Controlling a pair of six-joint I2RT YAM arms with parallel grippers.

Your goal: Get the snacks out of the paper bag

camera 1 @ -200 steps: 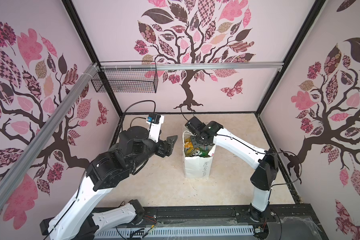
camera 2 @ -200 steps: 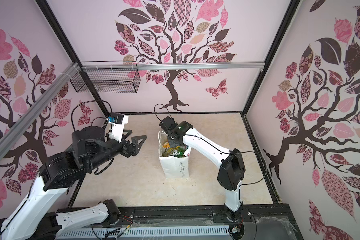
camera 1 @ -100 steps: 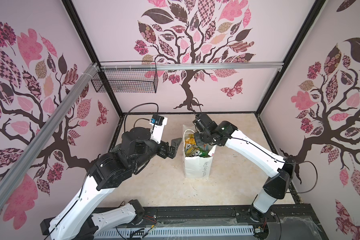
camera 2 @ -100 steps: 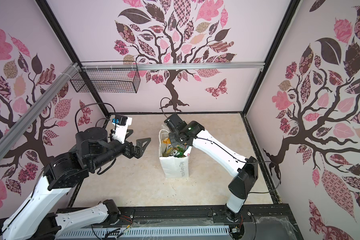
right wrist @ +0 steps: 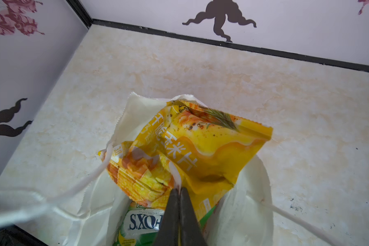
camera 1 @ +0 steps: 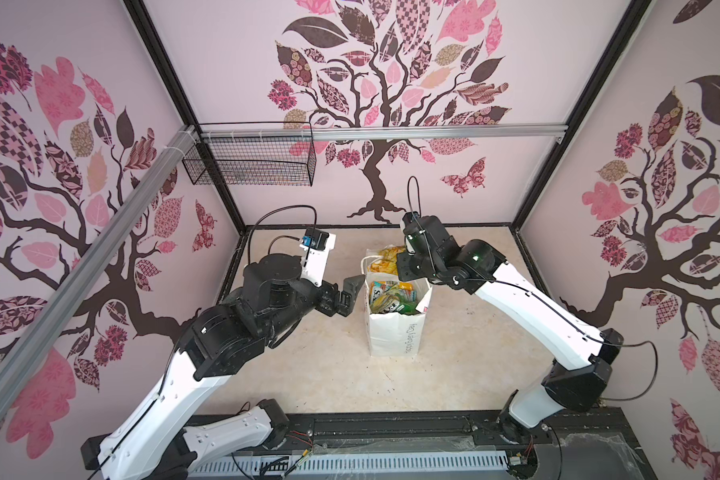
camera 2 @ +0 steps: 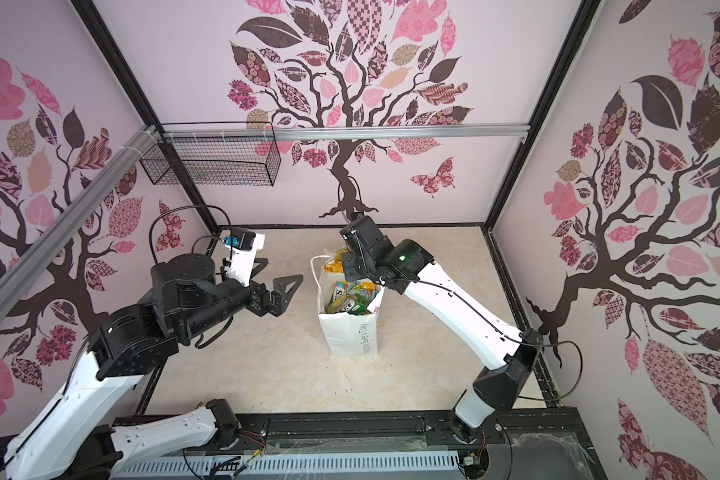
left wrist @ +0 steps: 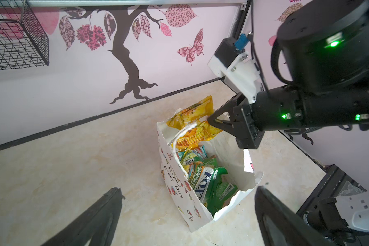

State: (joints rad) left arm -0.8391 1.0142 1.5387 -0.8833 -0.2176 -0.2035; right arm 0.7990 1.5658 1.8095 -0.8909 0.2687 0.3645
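Paper bag standing upright on the surface in both top views, left hand spread wide, empty, just beside it. Left wrist view: right hand clamped on the yellow-orange packet at the bag's mouth. Right wrist view: green FOX'S packet inside the bag, beneath that packet.
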